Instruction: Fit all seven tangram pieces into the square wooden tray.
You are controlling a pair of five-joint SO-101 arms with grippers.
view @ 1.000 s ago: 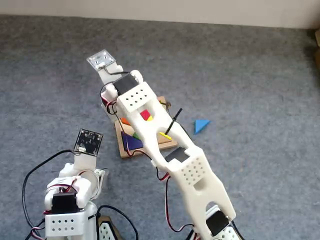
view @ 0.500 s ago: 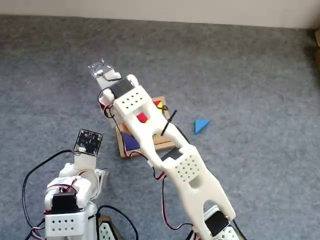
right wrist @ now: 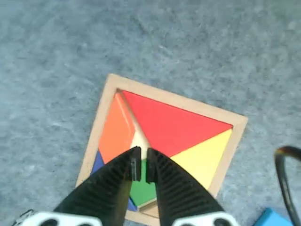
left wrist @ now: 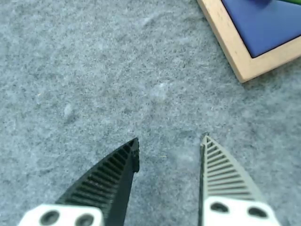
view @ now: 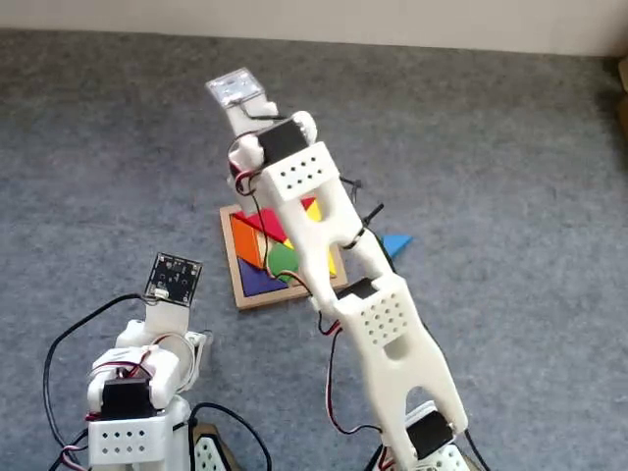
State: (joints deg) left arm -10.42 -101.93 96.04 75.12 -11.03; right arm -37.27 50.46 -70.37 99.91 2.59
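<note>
You see a smooth, pale wooden tray holding matt painted pieces on rough, fuzzy grey carpet, with the right arm shelled in matt white plastic.

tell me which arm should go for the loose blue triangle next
Right, probably. The right hand hovers over the tray, and the blue triangle lies on the carpet beside that arm. The left hand sits over carpet off the tray's opposite side.
</note>
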